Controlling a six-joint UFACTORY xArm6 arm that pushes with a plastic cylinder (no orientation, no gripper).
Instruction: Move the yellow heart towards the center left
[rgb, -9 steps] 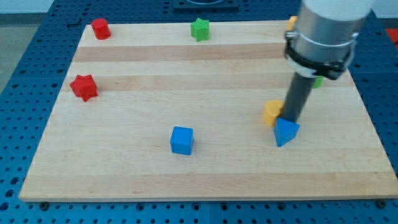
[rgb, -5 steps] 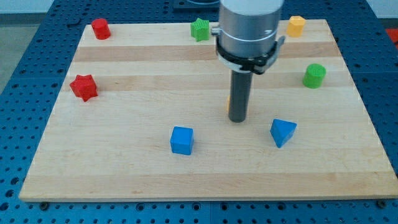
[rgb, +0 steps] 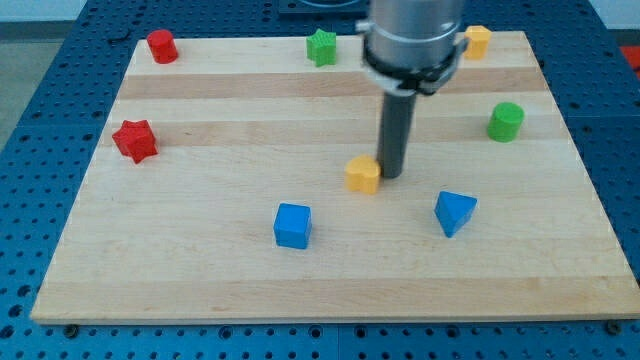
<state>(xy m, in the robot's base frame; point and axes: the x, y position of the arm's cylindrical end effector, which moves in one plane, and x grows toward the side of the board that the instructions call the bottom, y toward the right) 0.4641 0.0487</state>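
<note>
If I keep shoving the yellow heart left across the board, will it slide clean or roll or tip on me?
The yellow heart looks low and flat-based, so it should slide, not roll or tip. My tip sits at its right edge, so an off-centre push may spin it. The wooden board looks smooth; drag is probably low.

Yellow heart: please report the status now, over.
My tip at the right side of the yellow heart, close or touching. Heart near board centre. Path toward the view's left is open; red star far off.
</note>
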